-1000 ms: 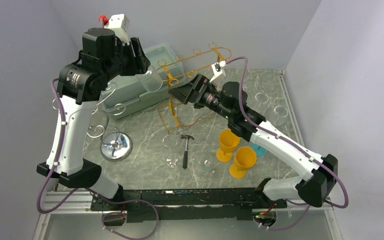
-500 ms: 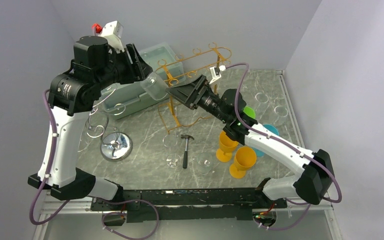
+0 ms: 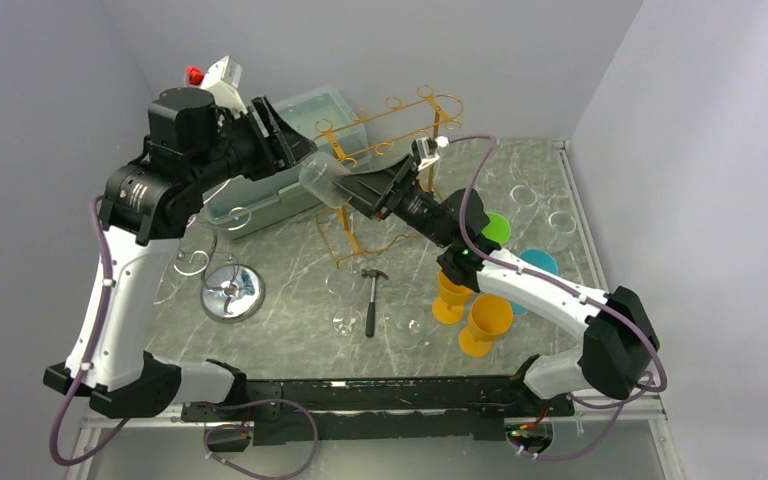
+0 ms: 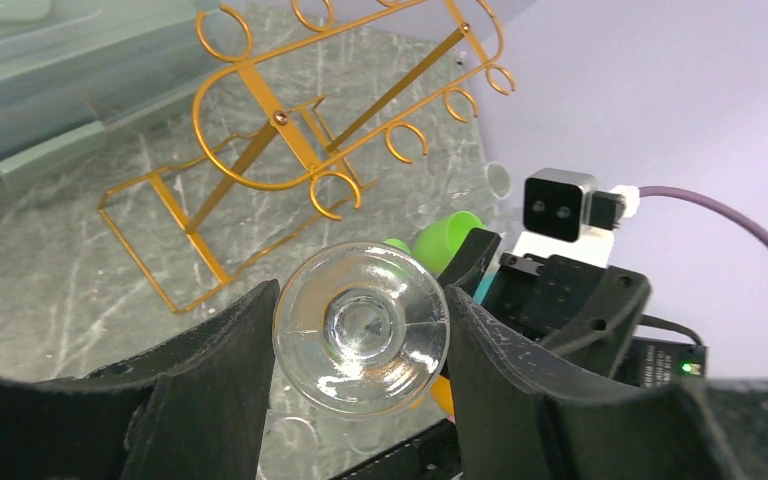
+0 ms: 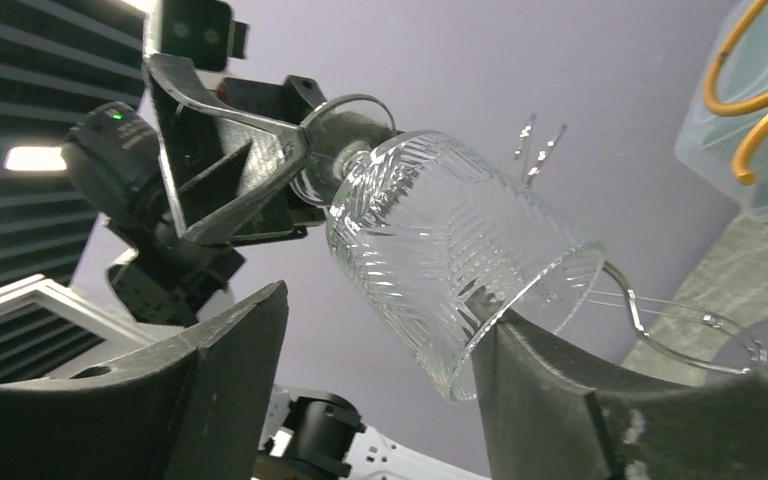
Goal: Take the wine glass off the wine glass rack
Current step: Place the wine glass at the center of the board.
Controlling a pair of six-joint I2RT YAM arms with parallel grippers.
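Top external view: two robot arms reach over a grey marbled tabletop [image 3: 290, 260]. At far left a shiny round metal piece [image 3: 230, 292] lies on the tabletop, with a pale plastic bin [image 3: 270, 195] behind it. The left arm rises high above them. Its left gripper [image 3: 298, 158] pinches the foot of a clear wine glass [image 3: 322, 178], holding it in the air on its side with the bowl pointing right. The wine glass is off the gold wire rack [image 4: 278, 118] and hangs just to the rack's left, above the tabletop.

The right gripper [image 3: 348, 192] meets the wine glass from the other side. In the right wrist view its fingers [image 5: 210, 380] are spread around the ribbed bowl: a gap shows on one side, and on the other the rim lies at the finger, though whether it touches cannot be told.

The left wrist view shows the round foot of the wine glass pressed between the two black left fingers [image 4: 220, 370].

Near the middle a small hammer [image 3: 371, 298] lies flat. Right of it stand two orange goblets [image 3: 487, 320], with a green cup [image 3: 498, 228] and a blue cup [image 3: 540, 262] behind them.
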